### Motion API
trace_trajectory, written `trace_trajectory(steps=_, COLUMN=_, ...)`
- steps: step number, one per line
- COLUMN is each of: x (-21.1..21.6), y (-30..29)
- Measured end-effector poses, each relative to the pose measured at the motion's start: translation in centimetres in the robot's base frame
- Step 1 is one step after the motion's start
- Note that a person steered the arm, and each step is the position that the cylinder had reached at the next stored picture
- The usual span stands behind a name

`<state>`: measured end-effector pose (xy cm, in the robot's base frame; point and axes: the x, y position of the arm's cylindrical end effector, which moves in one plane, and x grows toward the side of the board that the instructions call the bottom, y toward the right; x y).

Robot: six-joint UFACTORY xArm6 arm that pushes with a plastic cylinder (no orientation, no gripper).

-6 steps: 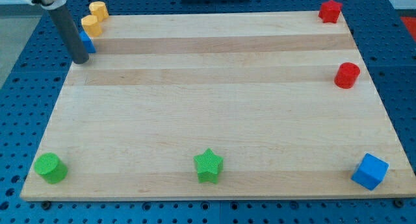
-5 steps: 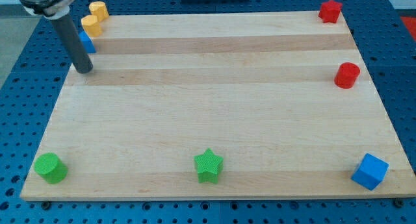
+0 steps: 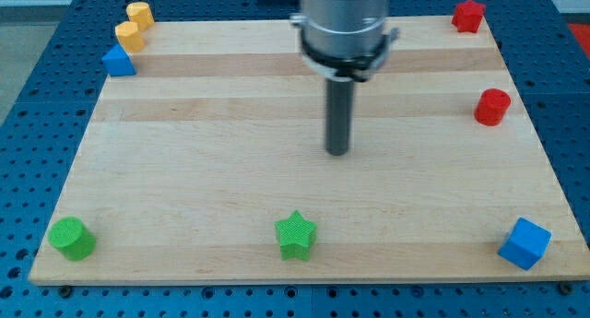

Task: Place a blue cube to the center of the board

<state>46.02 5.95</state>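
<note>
A blue cube (image 3: 525, 242) sits at the bottom right corner of the wooden board (image 3: 212, 170). My tip (image 3: 338, 152) rests near the middle of the board, well up and to the left of the blue cube, touching no block. A blue triangular block (image 3: 118, 60) lies at the board's top left, far to the left of my tip.
Two yellow blocks (image 3: 135, 25) sit at the top left corner. A red star (image 3: 468, 16) is at the top right and a red cylinder (image 3: 492, 107) on the right edge. A green cylinder (image 3: 71, 239) is at the bottom left, a green star (image 3: 296, 235) at the bottom middle.
My tip has moved from beside the blue triangular block at the top left across to the middle of the board. No block has moved.
</note>
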Motion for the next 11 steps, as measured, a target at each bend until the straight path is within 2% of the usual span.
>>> trace_trajectory(steps=3, x=1.1, y=16.2)
trace_trajectory(steps=4, x=2.2, y=22.3)
trace_trajectory(steps=5, x=5.4, y=28.2)
trace_trajectory(steps=6, x=6.1, y=28.5)
trace_trajectory(steps=8, x=14.9, y=27.1)
trace_trajectory(steps=11, x=15.8, y=18.0)
